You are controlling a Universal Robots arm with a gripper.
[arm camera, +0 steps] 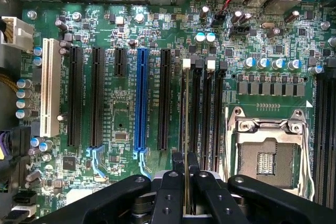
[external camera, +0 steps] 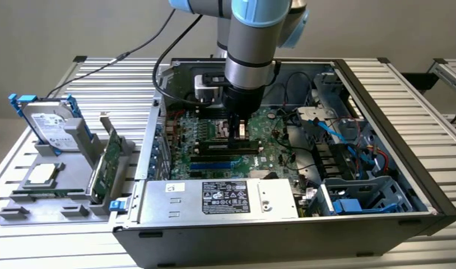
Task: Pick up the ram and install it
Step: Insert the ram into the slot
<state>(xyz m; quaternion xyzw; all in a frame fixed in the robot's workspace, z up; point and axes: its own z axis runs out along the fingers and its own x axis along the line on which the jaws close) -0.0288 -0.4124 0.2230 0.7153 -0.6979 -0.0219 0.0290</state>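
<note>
Ram (arm camera: 187,124) held edge-on by the hand (arm camera: 187,182) over motherboard slots (arm camera: 198,108); exterior view: open case (external camera: 288,246).

An open computer case (external camera: 250,244) stands on a slatted table (external camera: 407,78), its green motherboard (external camera: 205,162) exposed and a power supply (external camera: 176,199) along the near side. At the exterior view's left, a grey holder (external camera: 41,210) carries a hard drive (external camera: 47,126), an upright card (external camera: 108,159) and a small chip (external camera: 42,175).

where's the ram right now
In the wrist view the ram is seen edge-on, clamped in the gripper, over the memory slots beside the CPU socket on the motherboard.
</note>
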